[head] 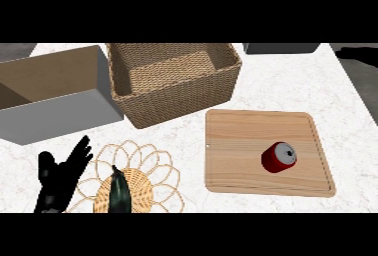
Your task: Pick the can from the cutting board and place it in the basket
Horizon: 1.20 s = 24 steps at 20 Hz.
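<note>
**Can stands on the cutting board, left robot hand open at the lower left**

The left robot hand [60, 175] shows at the view's lower left, black fingers straight and spread wide, pointing up and a little to the right, holding nothing. The right robot hand does not show.

Well to the right of that hand, the red can [279, 157] stands upright on the wooden cutting board [244, 135], its grey end facing up. It sits near the board's middle, a little to the right, with bare wood all around it.

The woven basket [181, 95] stands up and to the right of the hand, beyond the board's upper left corner and apart from it. Its inside holds nothing that can be seen.

Just right of the hand lies a wicker trivet [151, 165] with looped edges, and a dark, narrow object [119, 192] rests across its middle; what it is cannot be told. Above the hand stands an open grey box [66, 112] with a brown inside, beside the basket's left wall. All stand on the white marbled table [295, 85].
</note>
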Available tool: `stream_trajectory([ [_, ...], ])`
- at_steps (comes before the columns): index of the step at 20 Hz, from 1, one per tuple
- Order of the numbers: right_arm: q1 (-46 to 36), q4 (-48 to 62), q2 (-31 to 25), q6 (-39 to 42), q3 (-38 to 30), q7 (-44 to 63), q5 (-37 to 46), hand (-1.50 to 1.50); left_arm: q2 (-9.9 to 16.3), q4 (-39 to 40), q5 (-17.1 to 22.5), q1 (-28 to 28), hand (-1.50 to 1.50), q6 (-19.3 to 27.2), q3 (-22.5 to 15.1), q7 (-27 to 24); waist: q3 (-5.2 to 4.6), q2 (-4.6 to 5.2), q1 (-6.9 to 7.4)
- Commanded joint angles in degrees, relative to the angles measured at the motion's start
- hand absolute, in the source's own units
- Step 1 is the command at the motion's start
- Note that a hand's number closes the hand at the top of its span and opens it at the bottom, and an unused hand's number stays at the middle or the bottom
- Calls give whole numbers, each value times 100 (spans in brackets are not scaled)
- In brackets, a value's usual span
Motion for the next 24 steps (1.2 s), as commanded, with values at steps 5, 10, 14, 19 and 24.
stream_trajectory([
  [5,273,-226,-512,691,-486,510,-954,-150,-177,220,-185,25,0,75,-138,369,-18,66,65],
  [10,673,-399,-207,488,-590,353,-676,-150,-280,551,-212,158,0,-130,-89,-36,-19,79,93],
  [14,1163,-1058,143,108,-633,562,-555,-150,-104,-49,-209,-24,0,48,48,749,-13,61,69],
  [19,1245,-588,1006,-71,-11,173,802,-150,-402,221,-387,436,0,-130,-187,-34,-16,95,200],
  [24,1597,-509,1646,-191,458,-144,1956,-150,-161,279,-252,-41,0,-307,179,321,-15,98,153],
])
